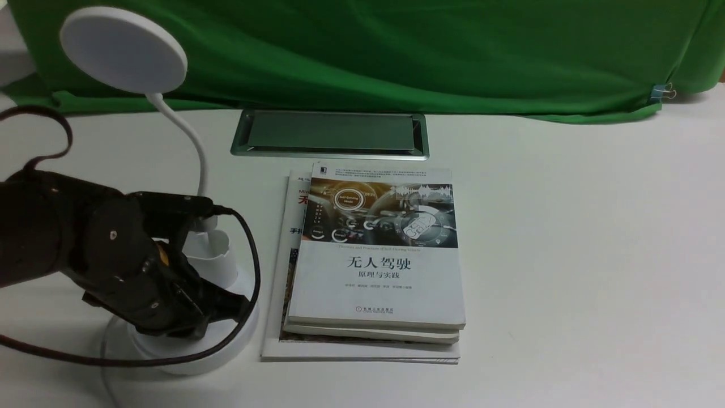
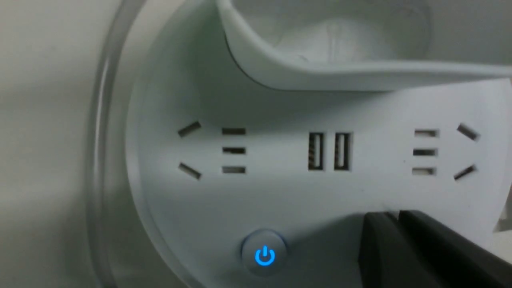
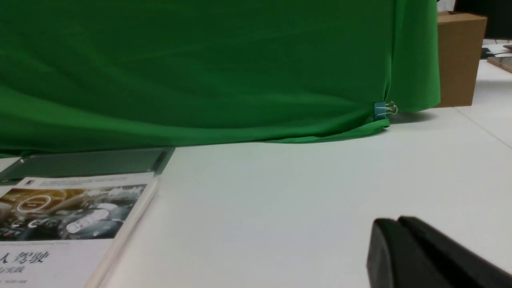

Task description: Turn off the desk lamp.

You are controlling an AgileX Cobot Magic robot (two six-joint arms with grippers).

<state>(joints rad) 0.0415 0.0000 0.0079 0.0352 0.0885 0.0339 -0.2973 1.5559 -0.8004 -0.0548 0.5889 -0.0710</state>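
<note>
Lamp base [image 2: 280, 192] lies beneath the left arm's closed, empty fingers [image 2: 384, 240].

Right: broad open bench [image 1: 589, 243] | centre: book stack [image 1: 376, 272] obstructs | left: lamp gooseneck [image 1: 190, 136], cup holder [image 1: 212, 258] behind left pincer [image 2: 400, 214]

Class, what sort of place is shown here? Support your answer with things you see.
Probably a robotics lab or test bench: a robot arm reaches over a lamp on a white table, a green cloth hangs behind it, and the top book is about self-driving vehicles.
</note>
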